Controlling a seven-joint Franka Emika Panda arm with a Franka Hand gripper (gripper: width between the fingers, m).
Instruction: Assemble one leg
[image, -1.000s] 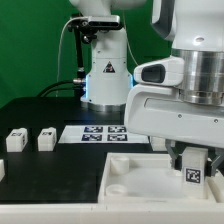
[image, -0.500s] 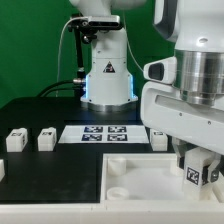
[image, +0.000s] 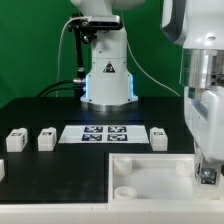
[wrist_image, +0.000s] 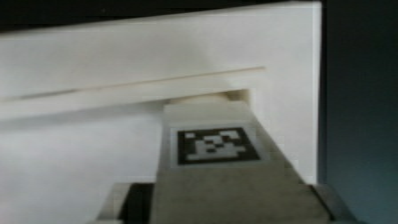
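In the exterior view the arm (image: 205, 90) fills that view's right edge, and its jaws hang low over the far right part of the large white tray (image: 150, 172) at the front of the black desk (image: 60, 110). The gripper (image: 207, 172) is partly cut off by the frame there, so from this side I cannot tell how far the jaws stand apart. The wrist view settles more: a white leg (wrist_image: 217, 160) with a black-and-white square marker on its face runs out from between the two dark fingers (wrist_image: 125, 203), which sit against its sides, so the jaws are closed on it. The far end of that leg lies over the white surface of the tray, close to a raised edge; whether it touches the tray is not clear.

Four more legs of the same kind stand on the desk. Three are at the exterior view's left, one leg (image: 15, 140) cut off by the edge and two more just behind it. A fourth leg (image: 158, 137) stands behind the tray, just to the right of the marker board (image: 96, 133), which lies flat between the two groups. A round corner socket (image: 125, 190) shows at the near left corner of the tray
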